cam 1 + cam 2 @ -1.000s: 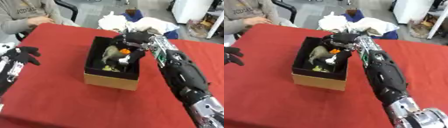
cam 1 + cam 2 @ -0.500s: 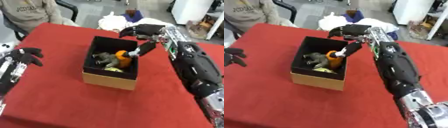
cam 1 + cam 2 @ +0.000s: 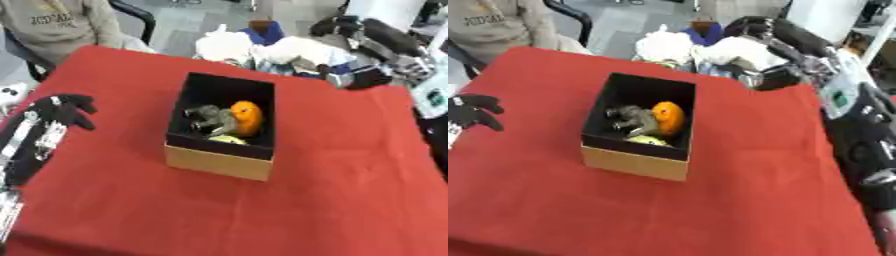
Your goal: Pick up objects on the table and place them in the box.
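The right robot hand has pulled back from the box to the far right edge of the worktop, leaving a grey-green toy inside that it was lowering in a second ago. The grey-green toy now lies in the box beside an orange thing and a yellow piece, touching both as far as can be seen. The right robot hand shows dark and blurred above the worktop's far corner, and whether its fingers are spread or curled cannot be told; it appears to carry nothing. The left robot hand rests at the left edge of the red cloth as before, its black fingers relaxed and slightly spread, holding nothing.

With the drop made, that item looks finished, and no other loose object shows on the red cloth in either view, so the task may be near its end, though the near edge is partly out of frame.

Beyond the far edge lies a heap of white cloth or bags with a blue thing among it, off the worktop and apart from the box. A seated person in a grey top is at the far left corner, touching nothing. Nothing stands between either robot hand and the box.
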Robot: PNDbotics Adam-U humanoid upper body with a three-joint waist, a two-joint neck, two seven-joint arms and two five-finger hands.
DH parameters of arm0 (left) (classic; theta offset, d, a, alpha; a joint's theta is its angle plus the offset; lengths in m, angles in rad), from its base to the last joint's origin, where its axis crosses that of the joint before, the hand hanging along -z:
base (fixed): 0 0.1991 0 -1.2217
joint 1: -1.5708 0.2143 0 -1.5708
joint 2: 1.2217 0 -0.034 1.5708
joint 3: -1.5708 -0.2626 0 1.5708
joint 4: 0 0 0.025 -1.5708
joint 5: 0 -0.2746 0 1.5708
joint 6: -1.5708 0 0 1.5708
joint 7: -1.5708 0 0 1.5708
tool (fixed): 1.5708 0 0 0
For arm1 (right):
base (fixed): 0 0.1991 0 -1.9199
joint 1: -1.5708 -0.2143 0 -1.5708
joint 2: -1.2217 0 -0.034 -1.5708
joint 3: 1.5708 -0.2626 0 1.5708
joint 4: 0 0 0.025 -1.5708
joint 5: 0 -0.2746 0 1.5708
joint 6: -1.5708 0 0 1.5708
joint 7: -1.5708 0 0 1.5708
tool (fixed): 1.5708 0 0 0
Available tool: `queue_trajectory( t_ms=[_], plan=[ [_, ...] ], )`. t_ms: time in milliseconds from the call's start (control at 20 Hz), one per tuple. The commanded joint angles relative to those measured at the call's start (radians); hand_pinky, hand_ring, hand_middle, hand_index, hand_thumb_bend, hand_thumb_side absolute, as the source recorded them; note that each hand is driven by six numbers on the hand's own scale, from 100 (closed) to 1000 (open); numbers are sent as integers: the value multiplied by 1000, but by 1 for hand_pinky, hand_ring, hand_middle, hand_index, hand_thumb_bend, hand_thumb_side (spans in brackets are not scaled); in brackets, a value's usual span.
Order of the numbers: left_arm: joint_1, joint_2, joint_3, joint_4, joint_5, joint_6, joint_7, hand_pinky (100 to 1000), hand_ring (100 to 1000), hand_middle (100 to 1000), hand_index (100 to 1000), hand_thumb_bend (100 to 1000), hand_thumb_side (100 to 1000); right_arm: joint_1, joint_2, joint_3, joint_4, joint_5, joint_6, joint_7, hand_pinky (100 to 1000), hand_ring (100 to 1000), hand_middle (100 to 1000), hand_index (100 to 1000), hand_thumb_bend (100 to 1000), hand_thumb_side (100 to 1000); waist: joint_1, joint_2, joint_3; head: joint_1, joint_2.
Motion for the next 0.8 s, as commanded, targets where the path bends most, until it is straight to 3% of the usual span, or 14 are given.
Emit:
queue_trajectory(
  t_ms=[50,200,350,600,800],
  plan=[
    [-1,20,19,-5,-6,-3,14,610,543,616,769,181,859,74,-94,-57,-108,-230,41,29,807,742,780,862,100,359,11,-10,-5,13,-5],
    [2,20,26,-1,-4,-5,23,610,538,612,767,182,855,192,-118,-111,-209,-389,133,64,800,715,757,851,100,417,14,-9,-14,16,-2],
    [1,17,30,3,-2,-6,29,609,534,608,766,183,856,302,-109,-170,-303,-487,211,93,804,709,753,850,100,500,19,-7,-23,16,2],
    [2,12,30,6,-4,-10,30,609,532,597,764,183,860,443,-64,-252,-428,-569,310,106,808,699,745,848,100,656,25,-2,-30,-13,19],
    [2,10,28,6,-6,-12,27,609,533,597,765,183,859,529,-31,-292,-478,-588,354,111,808,692,740,846,100,661,26,-1,-32,-66,44]
  ],
)
